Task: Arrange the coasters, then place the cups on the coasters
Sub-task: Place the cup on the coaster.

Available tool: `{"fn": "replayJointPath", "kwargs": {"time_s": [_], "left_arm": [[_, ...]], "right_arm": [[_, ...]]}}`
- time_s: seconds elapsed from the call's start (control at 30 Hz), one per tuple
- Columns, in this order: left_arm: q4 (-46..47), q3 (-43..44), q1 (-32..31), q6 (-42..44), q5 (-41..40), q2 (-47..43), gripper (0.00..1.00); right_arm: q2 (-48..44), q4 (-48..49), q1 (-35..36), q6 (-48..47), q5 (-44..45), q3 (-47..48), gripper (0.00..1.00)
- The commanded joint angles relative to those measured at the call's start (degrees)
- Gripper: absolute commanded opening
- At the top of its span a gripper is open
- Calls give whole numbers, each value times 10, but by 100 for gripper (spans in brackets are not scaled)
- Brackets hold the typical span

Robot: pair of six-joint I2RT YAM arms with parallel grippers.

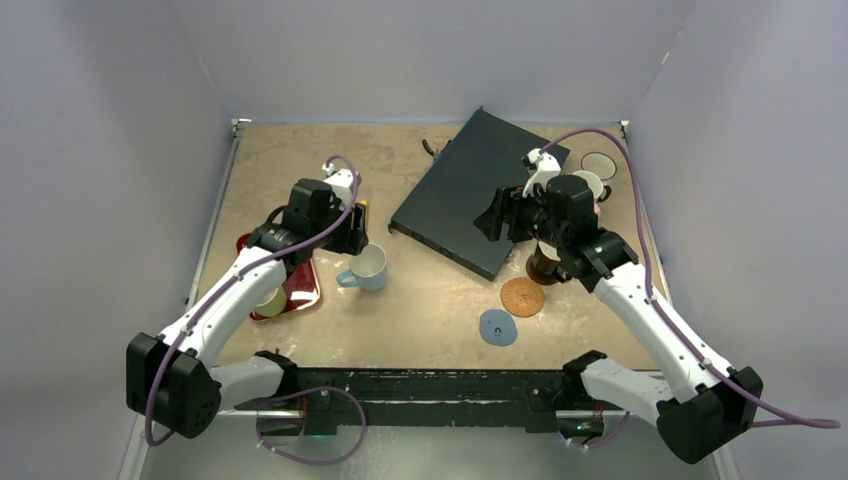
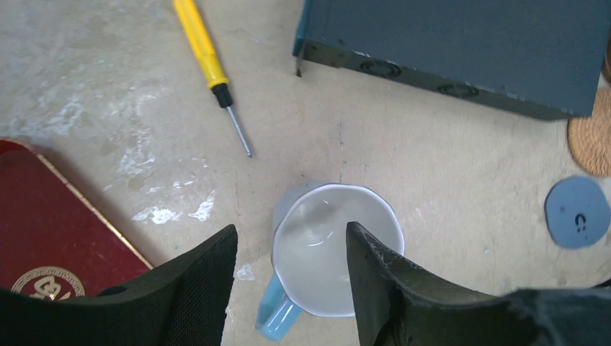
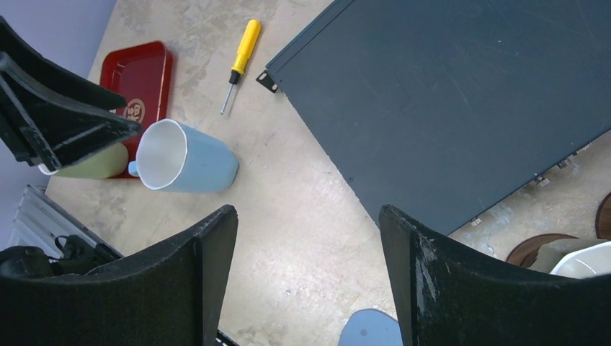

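The light blue cup stands upright on the bare table, handle to the left. My left gripper is open astride its left wall: one finger hangs over the cream inside, the other outside the cup. In the top view that gripper is just behind the cup. The cork coaster and the blue-grey coaster lie side by side at front right. A dark brown cup stands behind them on a dark coaster. My right gripper is open and empty above the dark flat box.
A dark flat box lies slantwise at the back middle. A red tray at the left holds a green cup. A yellow screwdriver lies behind the blue cup. Another cup shows behind the right wrist.
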Motion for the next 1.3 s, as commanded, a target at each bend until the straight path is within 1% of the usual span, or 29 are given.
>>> {"fn": "replayJointPath", "kwargs": {"time_s": [0.0,0.13,0.23,0.33,0.43,0.57,0.63,0.93,1.07,1.13,1.17,1.27], "left_arm": [[23,-12,2,75,85,20,53],[11,-10,3,108,92,41,50],[23,-13,3,113,70,56,50],[35,-17,3,118,65,73,50],[39,-18,2,120,90,93,49],[51,-21,3,118,122,106,45],[53,-22,3,117,131,111,42],[52,-28,2,107,132,114,13],[52,-31,1,71,129,102,4],[57,-36,-1,37,110,84,0],[58,-39,-3,12,91,74,0],[58,-49,-30,-86,-6,38,0]], "right_arm": [[-8,2,3,-6,-13,-5,75],[-6,-1,3,-9,-13,-4,75],[-4,1,3,-9,-17,-4,75],[-3,5,3,-7,-22,-6,75],[-3,4,3,-6,-23,-7,75],[-4,2,3,-7,-20,-7,75],[-3,3,4,-7,-21,-7,75],[1,5,3,-9,-30,-10,74],[0,4,3,-8,-26,-10,74],[2,1,3,-6,-18,-10,74],[3,0,3,-4,-15,-10,73],[8,4,5,2,-6,-12,72]]}}
